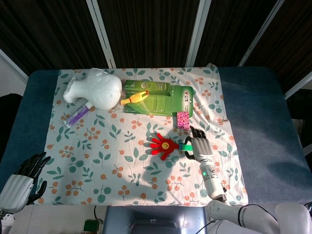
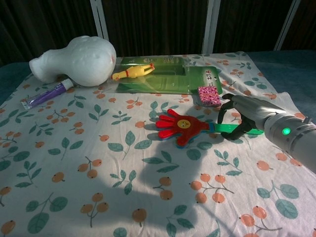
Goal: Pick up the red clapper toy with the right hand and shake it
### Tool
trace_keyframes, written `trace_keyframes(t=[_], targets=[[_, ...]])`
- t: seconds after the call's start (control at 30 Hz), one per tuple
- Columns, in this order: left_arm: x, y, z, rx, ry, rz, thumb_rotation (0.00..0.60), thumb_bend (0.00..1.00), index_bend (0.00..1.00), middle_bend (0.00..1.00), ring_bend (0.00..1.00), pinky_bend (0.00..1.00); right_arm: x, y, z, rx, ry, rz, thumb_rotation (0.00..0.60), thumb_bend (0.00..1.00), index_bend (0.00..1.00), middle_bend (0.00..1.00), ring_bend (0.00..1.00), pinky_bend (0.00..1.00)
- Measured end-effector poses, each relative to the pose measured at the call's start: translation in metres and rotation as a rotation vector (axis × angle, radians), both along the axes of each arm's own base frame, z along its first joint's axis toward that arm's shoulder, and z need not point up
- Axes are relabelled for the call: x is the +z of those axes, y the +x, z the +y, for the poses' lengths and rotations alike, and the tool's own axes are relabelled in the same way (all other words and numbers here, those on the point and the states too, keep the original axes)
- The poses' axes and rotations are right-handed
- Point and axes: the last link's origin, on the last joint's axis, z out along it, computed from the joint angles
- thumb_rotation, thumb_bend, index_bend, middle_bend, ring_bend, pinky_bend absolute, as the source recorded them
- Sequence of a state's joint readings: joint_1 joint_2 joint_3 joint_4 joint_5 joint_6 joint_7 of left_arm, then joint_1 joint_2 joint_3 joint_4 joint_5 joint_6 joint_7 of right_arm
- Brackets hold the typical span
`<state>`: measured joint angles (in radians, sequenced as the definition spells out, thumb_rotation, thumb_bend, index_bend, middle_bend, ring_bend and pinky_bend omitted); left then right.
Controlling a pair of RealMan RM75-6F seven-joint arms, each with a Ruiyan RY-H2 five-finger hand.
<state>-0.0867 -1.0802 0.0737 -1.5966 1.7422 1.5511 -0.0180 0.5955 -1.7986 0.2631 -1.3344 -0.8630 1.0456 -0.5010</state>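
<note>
The red clapper toy (image 1: 162, 145) lies flat on the floral cloth, its hand-shaped head (image 2: 180, 126) pointing left and its green handle (image 2: 222, 129) pointing right. My right hand (image 1: 200, 146) hovers over the handle; its dark fingers (image 2: 228, 109) arch down on the far side and the thumb reaches the near side. The handle lies between them, and no firm grip shows. My left hand (image 1: 22, 179) hovers above the near left table corner with its fingers apart and nothing in it. The chest view does not show it.
A pink sponge (image 2: 209, 96) lies just beyond my right hand. Further back are a green package (image 1: 165, 100) with a yellow rubber chicken (image 1: 135, 98), a white foam head (image 1: 96, 87) and a purple tube (image 1: 76, 114). The cloth's right edge (image 1: 234, 136) is close.
</note>
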Motion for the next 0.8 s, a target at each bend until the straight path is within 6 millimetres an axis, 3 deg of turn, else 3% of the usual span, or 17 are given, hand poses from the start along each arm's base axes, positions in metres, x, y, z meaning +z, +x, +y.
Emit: trace_keyframes(t=[0.23,0.43,0.8], targets=[[0.0006,-0.0006,0.0004,0.004,0.003,-0.001,0.6,0.52,0.0,0.0,0.0,0.16,-0.0009,0.0006,-0.0009,0.0,-0.007,0.0,0.6,0.44,0.61,0.15,0.0,0.0],[0.0008,-0.0006,0.0008,0.004,0.003,-0.001,0.6,0.52,0.0,0.0,0.0,0.16,-0.0006,0.0013,-0.0024,0.0,-0.024,-0.004,0.6,0.46,0.71,0.31,0.06,0.0],[0.0019,-0.0001,-0.0007,0.0,0.009,-0.005,0.6,0.52,0.0,0.0,0.0,0.16,0.0033,0.0073,-0.0009,0.028,-0.052,-0.058,0.6,0.5,0.79,0.51,0.34,0.32]])
